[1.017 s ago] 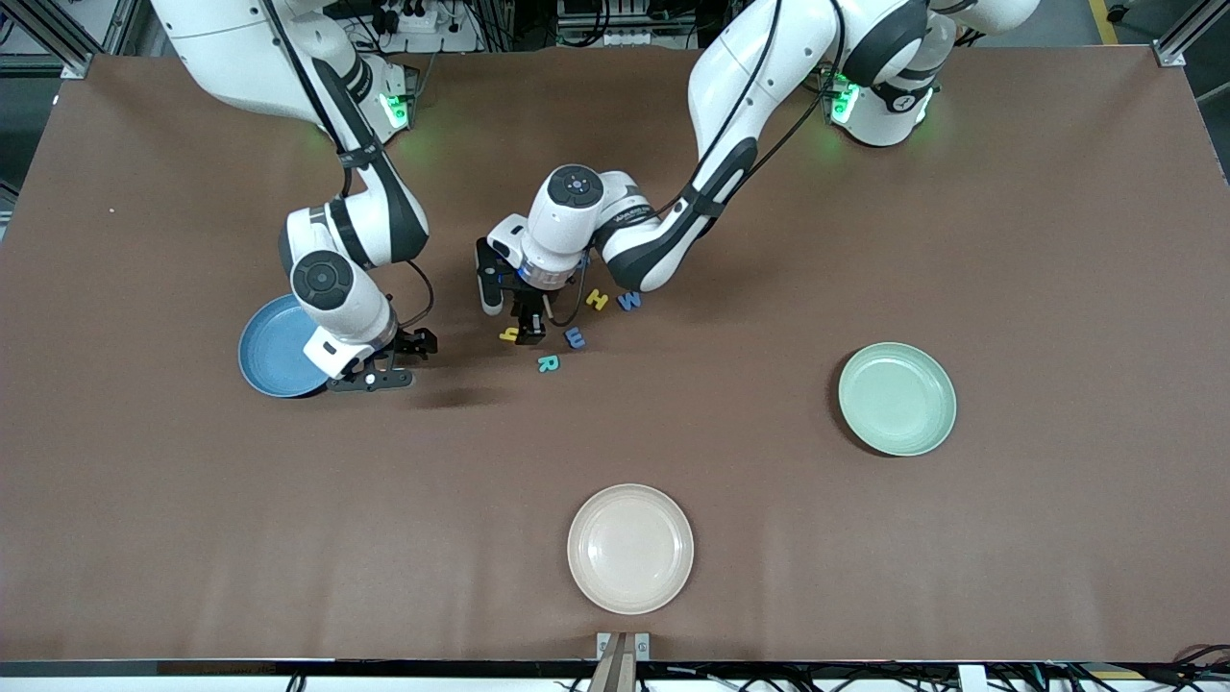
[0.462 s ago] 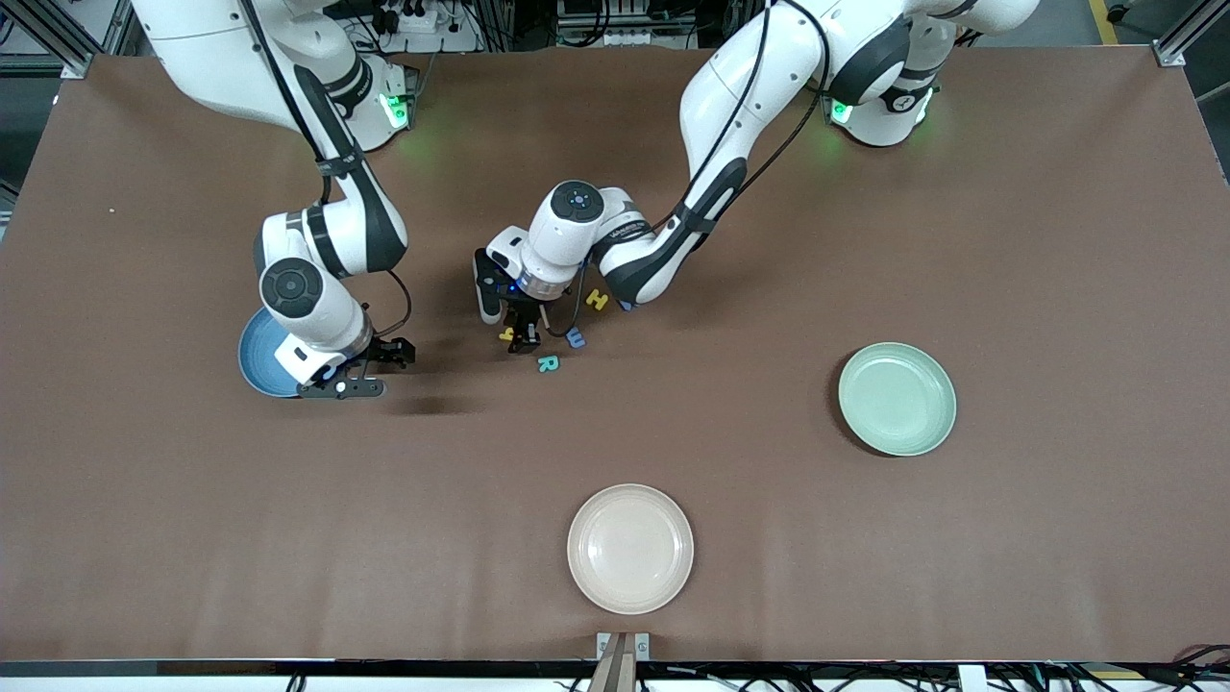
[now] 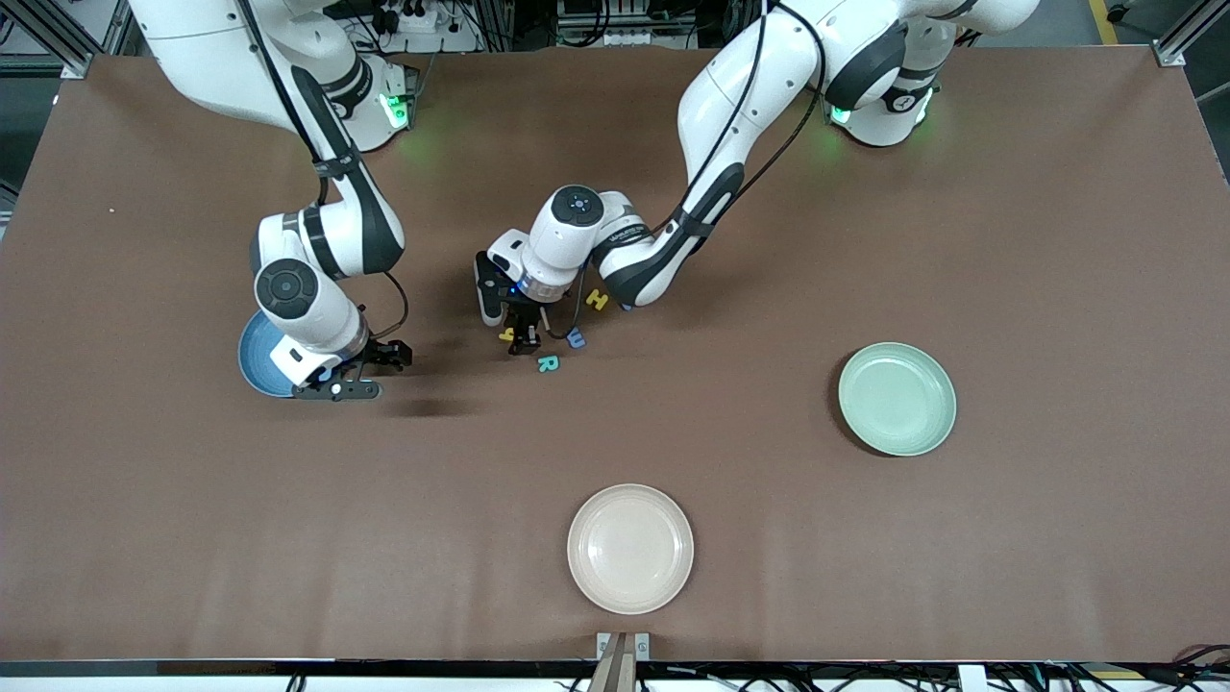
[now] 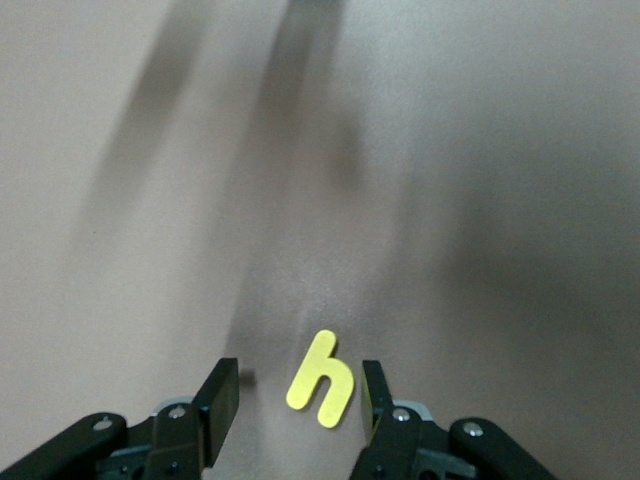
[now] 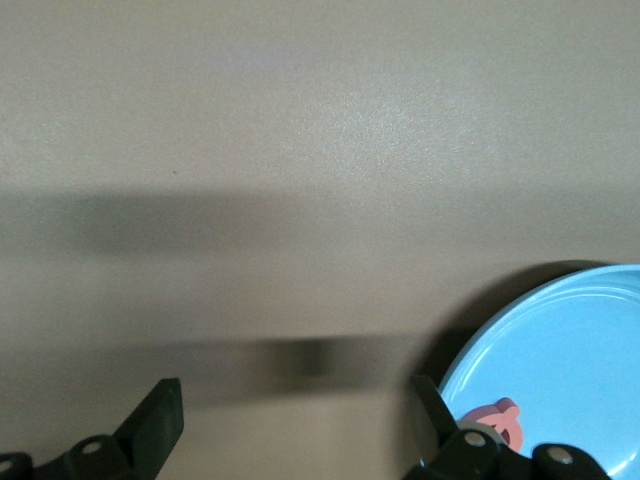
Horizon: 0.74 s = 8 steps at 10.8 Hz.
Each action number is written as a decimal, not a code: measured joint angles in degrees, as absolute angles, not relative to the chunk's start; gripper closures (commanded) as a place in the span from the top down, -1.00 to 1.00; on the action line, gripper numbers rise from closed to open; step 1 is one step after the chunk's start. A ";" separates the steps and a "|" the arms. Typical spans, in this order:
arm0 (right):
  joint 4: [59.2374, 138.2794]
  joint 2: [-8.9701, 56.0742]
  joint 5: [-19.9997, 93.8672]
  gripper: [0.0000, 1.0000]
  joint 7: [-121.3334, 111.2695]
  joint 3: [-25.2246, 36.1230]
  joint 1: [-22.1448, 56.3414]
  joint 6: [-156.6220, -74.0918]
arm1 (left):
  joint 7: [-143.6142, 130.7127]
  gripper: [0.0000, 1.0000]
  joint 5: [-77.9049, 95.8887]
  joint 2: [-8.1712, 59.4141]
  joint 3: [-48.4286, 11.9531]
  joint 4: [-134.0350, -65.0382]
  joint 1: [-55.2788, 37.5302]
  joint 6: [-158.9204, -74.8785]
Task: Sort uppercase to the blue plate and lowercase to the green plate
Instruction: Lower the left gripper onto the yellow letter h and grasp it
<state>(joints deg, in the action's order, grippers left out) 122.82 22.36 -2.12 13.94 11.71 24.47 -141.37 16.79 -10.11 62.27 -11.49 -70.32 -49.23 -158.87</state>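
On a brown table, the left gripper [image 4: 300, 385] straddles the yellow h [image 4: 321, 380], fingers apart, while the right gripper [image 5: 295, 415] gapes beside the blue plate [image 5: 560, 340].

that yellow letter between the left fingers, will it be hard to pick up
Probably fiddly: the yellow letter lies flat and thin on the table, so the left end effector, open around it, has little edge to pinch. It looks tiny and light, so a nudge may slide it. Being flat, it shouldn't roll.
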 measured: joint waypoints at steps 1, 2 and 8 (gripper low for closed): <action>122.81 22.36 -2.12 1.00 13.94 11.72 24.47 -141.42 | 16.27 0.15 -10.11 62.36 -11.49 -70.27 -49.59 -158.88; 122.81 22.37 -2.11 1.00 13.95 11.73 24.47 -141.44 | 15.79 0.15 -10.11 62.44 -11.49 -70.21 -49.84 -158.89; 122.80 22.40 -2.11 1.00 13.95 11.74 24.47 -141.46 | 15.61 0.03 -10.11 62.62 -11.33 -70.07 -49.93 -158.93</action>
<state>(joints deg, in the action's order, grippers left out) 122.80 22.40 -2.11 13.95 11.74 24.47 -141.46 15.61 -10.11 62.62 -11.33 -70.07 -49.93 -158.93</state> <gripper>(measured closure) 0.000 0.463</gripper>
